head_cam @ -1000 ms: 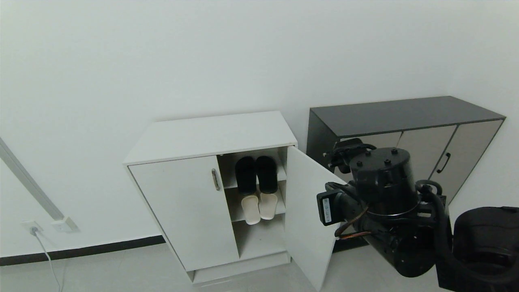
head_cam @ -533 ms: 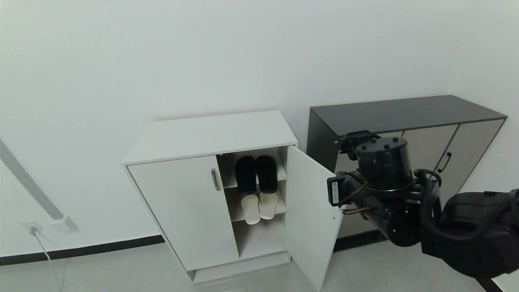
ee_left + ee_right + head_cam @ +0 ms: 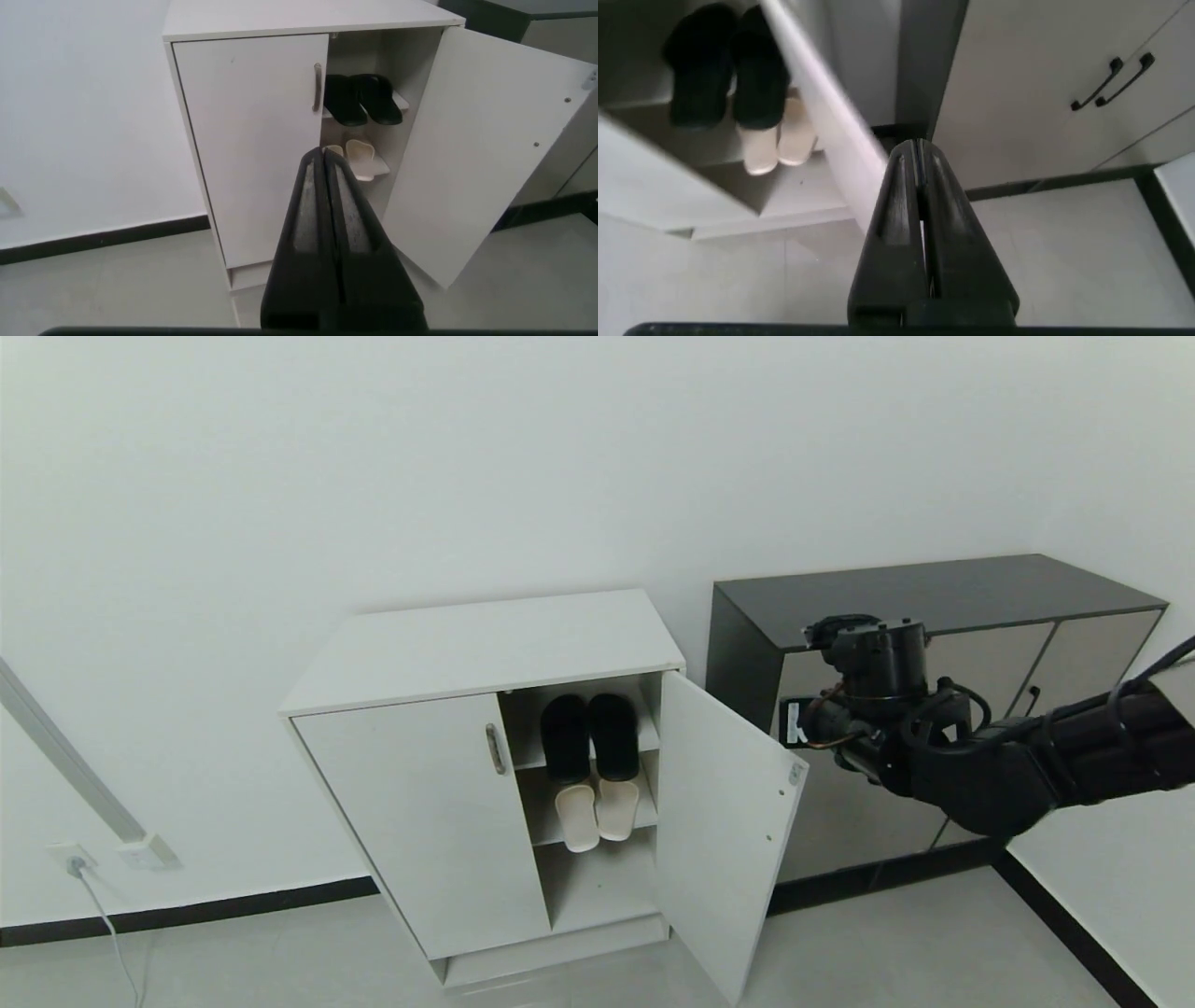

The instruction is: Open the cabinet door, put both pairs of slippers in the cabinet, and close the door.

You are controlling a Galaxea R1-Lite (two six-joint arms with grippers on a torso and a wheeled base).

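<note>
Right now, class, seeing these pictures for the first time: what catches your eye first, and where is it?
The white cabinet stands with its right door open. Inside, black slippers sit on the upper shelf, white slippers just below. The right pincer, shut, hangs beside that door, before a dark cabinet.

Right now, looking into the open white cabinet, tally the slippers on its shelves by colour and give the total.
Black slippers: 2
White slippers: 2
Total: 4
</note>
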